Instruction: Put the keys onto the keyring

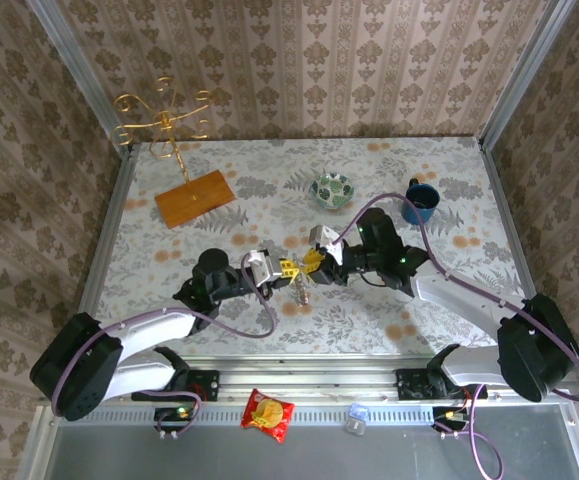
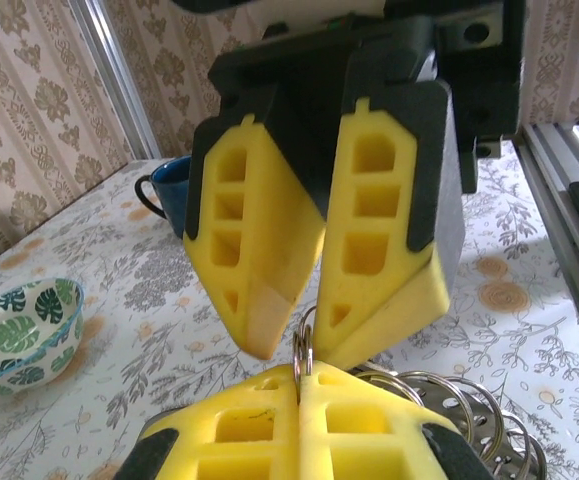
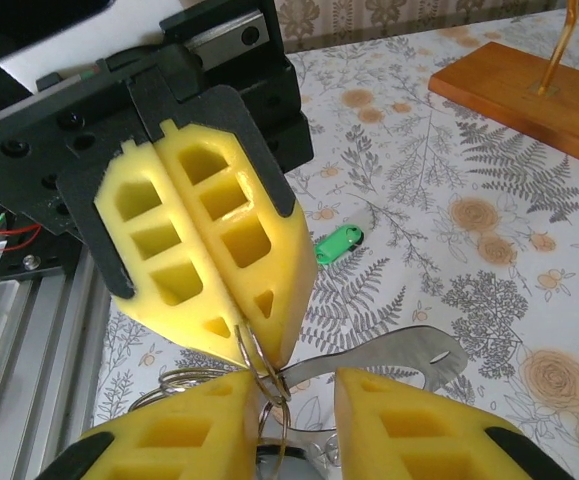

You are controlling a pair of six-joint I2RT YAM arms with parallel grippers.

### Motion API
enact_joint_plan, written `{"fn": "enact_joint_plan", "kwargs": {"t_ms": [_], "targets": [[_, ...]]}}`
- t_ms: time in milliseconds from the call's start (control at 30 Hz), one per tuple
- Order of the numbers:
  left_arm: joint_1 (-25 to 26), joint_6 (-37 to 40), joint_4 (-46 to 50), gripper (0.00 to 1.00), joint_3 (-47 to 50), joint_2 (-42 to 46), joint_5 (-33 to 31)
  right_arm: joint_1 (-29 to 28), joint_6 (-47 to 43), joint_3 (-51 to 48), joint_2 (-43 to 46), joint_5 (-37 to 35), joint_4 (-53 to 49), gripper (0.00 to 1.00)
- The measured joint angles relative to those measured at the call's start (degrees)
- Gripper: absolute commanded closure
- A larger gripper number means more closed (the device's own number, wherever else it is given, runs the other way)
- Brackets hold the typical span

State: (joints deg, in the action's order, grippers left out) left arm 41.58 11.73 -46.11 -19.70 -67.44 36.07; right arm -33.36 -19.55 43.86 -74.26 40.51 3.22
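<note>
Centrally, over the flower-patterned table (image 1: 419, 160), the two grippers meet tip to tip. The left gripper (image 1: 290, 268) has its yellow jaws pressed together, pinching the thin wire of the keyring (image 2: 303, 352) at their tips. The right gripper (image 1: 313, 262) faces it with its jaws spread, and the ring's wire stands in the gap between them, against the inner edge of one finger. Whether that finger presses the ring cannot be told.

A bunch of coiled metal rings (image 2: 449, 400) hangs just beside the left jaws, and a flat silver key-shaped piece (image 3: 409, 355) juts out beside the right jaws. The green-headed key (image 3: 339, 243) lies flat on the table, apart from both grippers and from the ring.

A leaf-patterned bowl (image 1: 333, 190) and a blue mug (image 1: 421, 203) stand toward the far side. At far left, a wooden base (image 1: 195, 198) carries a gold wire stand (image 1: 164, 120). A red and yellow snack packet (image 1: 267, 413) lies on the near rail, its print too small to read.
</note>
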Motion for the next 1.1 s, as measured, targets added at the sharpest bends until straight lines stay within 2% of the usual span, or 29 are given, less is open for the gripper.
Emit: {"fn": "enact_joint_plan", "kwargs": {"t_ms": [67, 167, 233, 300, 367, 800, 967, 1100], "targets": [[0.0, -0.2, -0.6, 1.00, 0.2, 0.0, 0.2, 0.0, 0.0, 0.0, -0.3, 0.5, 0.1, 0.78], [-0.1, -0.7, -1.1, 1.00, 0.2, -0.4, 0.2, 0.0, -0.1, 0.0, -0.7, 1.2, 0.4, 0.99], [-0.3, -1.1, -1.3, 1.00, 0.2, -0.7, 0.1, 0.0, -0.4, 0.0, -0.9, 1.6, 0.5, 1.00], [-0.3, -1.3, -1.3, 0.80, 0.2, -0.7, -0.3, 0.0, -1.1, 0.0, -0.9, 1.6, 0.5, 1.00], [-0.3, -1.2, -0.8, 0.76, 0.2, -0.5, -1.3, 0.0, -1.6, 0.0, -0.9, 1.6, -0.1, 1.00], [0.9, 9.5, 22.2, 0.79, -8.1, 3.9, -4.7, -4.8, -13.8, 10.7, -1.0, -10.1, -20.3, 1.00], [1.2, 11.9, 25.7, 0.87, -8.6, 3.8, -4.6, -6.8, -16.8, 13.4, -2.3, -13.9, -25.0, 1.00], [1.3, 12.9, 26.9, 1.00, -8.6, 3.8, -3.7, -7.3, -17.5, 13.7, -2.4, -15.1, -25.8, 0.99]]}}
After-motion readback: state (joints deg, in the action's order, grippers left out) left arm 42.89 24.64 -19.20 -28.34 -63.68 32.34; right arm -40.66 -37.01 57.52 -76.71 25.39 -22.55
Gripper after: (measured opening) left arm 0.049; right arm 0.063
